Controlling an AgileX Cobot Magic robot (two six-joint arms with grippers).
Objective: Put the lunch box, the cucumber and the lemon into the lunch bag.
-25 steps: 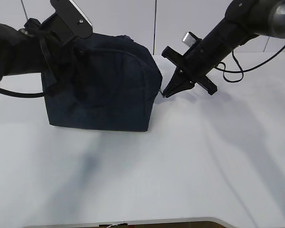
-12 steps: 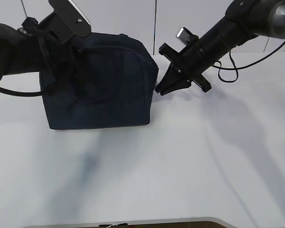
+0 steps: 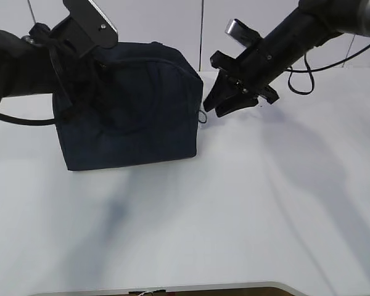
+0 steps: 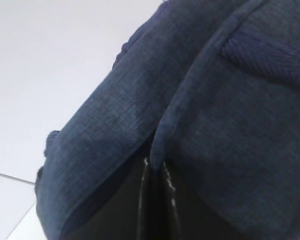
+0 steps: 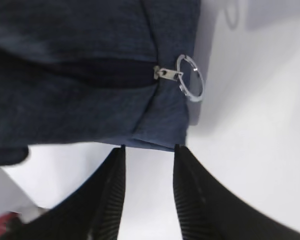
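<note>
The bag (image 3: 132,108) sits on the white table (image 3: 246,209). The right gripper (image 5: 149,165) is let go, jaws apart, with the bag's corner and ring pull (image 5: 190,77) just past its tips. The left gripper (image 4: 157,172) is pinched tight on the bag's cloth.

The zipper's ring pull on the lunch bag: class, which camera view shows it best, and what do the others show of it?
The right wrist view: the ring pull shows sharply in it, hanging free against the lunch bag. The exterior view shows only a tiny loop at the bag's corner. The left wrist view shows fabric, no ring.
</note>
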